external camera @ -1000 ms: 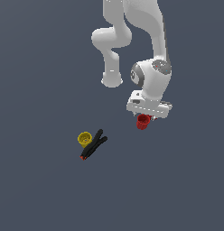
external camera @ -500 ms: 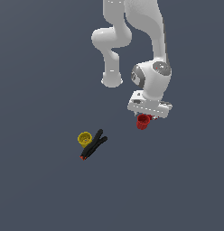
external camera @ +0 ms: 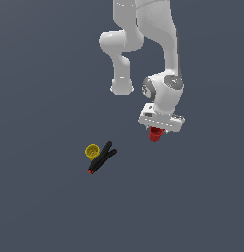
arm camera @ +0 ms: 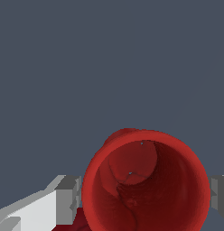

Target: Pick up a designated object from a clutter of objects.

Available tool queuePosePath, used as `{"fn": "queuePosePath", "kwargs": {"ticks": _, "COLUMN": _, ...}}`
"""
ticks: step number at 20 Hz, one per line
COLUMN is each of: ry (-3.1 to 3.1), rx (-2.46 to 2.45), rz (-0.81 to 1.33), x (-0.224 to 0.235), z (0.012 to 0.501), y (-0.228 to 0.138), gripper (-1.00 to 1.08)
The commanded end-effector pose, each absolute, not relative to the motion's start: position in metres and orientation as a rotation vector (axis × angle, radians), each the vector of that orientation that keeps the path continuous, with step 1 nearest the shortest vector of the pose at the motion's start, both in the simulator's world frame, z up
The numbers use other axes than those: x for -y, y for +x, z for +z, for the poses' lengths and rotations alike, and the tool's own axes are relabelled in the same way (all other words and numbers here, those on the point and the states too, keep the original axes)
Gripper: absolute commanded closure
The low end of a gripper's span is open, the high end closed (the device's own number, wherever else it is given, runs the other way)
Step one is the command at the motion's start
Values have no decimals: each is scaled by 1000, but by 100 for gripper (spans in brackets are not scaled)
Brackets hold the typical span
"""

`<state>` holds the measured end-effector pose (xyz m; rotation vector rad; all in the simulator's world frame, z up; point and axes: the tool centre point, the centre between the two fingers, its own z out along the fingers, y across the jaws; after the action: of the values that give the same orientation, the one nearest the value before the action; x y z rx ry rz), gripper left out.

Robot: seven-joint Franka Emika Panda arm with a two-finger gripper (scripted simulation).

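The designated object, a small red tapered cup [external camera: 155, 134], sits between the fingers of my gripper [external camera: 155, 136], to the exterior view's right of the other clutter. In the wrist view the cup's open mouth [arm camera: 147, 189] fills the frame between the two grey fingers [arm camera: 68, 198], which are still open at its sides. A rounded red shape [arm camera: 123, 134] shows just past the cup's rim; I cannot tell what it is. The yellow cup [external camera: 92, 150] and the black elongated tool [external camera: 102, 157] with its red tip lie together on the floor, well apart from the gripper.
The white arm [external camera: 143, 29] comes down from the top of the exterior view. Everything lies on a flat dark grey-blue floor [external camera: 193, 206].
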<state>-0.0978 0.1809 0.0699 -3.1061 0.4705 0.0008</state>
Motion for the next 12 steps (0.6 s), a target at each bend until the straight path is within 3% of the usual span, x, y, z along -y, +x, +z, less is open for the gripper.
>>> {"fn": "queuePosePath", "kwargs": {"ticks": 1, "ry": -3106, "rx": -471, "rz": 1, "x": -181, "z": 59, "y": -98, "gripper": -92}}
{"fn": "queuePosePath", "kwargs": {"ticks": 8, "ry": -3106, "rx": -472, "rz": 1, "x": -181, "z": 47, "y": -98, "gripper": -92}}
{"fn": "queuePosePath", "kwargs": {"ticks": 9, "ry": -3106, "rx": -472, "rz": 1, "x": -181, "z": 47, "y": -98, "gripper": 108}}
{"fn": "queuePosePath", "kwargs": {"ticks": 12, "ry": -3106, "rx": -472, "rz": 1, "x": -181, "z": 47, "y": -98, "gripper": 108}}
